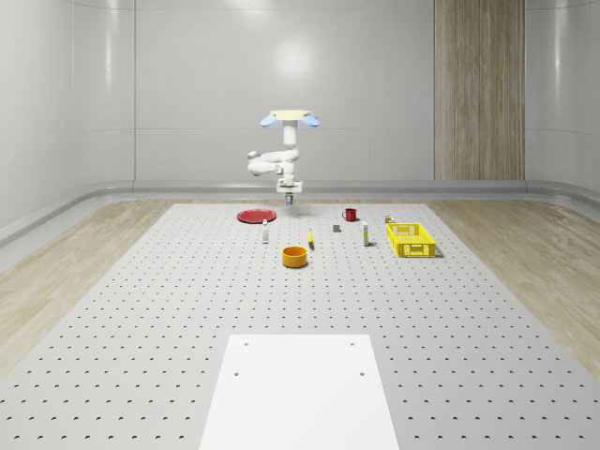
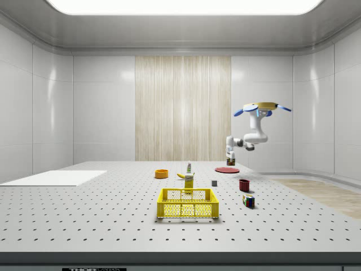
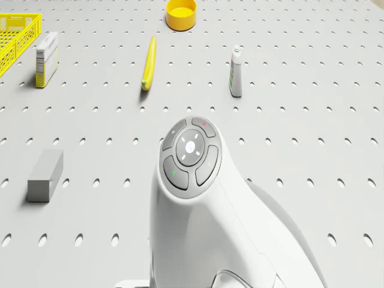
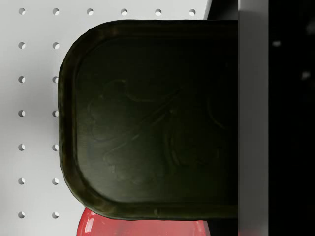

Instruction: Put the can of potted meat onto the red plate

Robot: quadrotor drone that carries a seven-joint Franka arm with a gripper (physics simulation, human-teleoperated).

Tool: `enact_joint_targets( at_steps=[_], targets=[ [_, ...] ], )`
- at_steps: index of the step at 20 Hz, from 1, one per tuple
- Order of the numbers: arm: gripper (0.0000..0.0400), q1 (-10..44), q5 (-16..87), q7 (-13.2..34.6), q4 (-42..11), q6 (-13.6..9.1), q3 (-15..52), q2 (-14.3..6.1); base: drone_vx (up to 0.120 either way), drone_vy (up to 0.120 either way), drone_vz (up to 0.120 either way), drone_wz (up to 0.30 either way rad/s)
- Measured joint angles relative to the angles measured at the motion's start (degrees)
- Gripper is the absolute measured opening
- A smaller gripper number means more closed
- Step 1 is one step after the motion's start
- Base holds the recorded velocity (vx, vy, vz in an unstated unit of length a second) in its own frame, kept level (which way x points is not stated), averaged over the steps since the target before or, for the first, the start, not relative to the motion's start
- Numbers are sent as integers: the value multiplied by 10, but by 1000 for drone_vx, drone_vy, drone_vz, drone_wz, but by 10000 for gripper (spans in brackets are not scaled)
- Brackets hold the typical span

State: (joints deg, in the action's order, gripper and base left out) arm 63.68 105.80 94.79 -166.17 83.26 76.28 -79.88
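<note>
Your drone (image 1: 289,117) hovers in the air above the far part of the perforated tabletop (image 1: 187,309), with the arm (image 1: 272,161) folded down beneath it. The pincer (image 1: 291,200) hangs just to the right of the red plate (image 1: 256,217) in the whole-scene view, and in the side view it sits directly above the plate's far edge, off the surface. It is closed on the can of potted meat (image 4: 152,118): in the wrist view you see the can's dark rounded end close up, one finger (image 4: 253,118) pressed flat against its side, and a slice of the red plate showing past the can's rim. The can is in the air, clear of the plate.

Nearer on the tabletop you have an orange bowl (image 1: 295,256), a banana (image 3: 149,62), a small white bottle (image 3: 236,73), a grey block (image 3: 45,175), a red mug (image 1: 350,215) and, at the whole-scene view's right, a yellow basket (image 1: 411,239) with a small carton (image 3: 46,59) near it
</note>
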Motion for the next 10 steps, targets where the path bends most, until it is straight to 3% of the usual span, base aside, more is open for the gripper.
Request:
enact_joint_targets(
  at_steps=[6,10],
  targets=[
    [281,2,-4,2,0,6,2,-7,87,-120,0,0],
    [281,3,-6,3,1,11,3,-11,0,-120,0,0]
  ],
)
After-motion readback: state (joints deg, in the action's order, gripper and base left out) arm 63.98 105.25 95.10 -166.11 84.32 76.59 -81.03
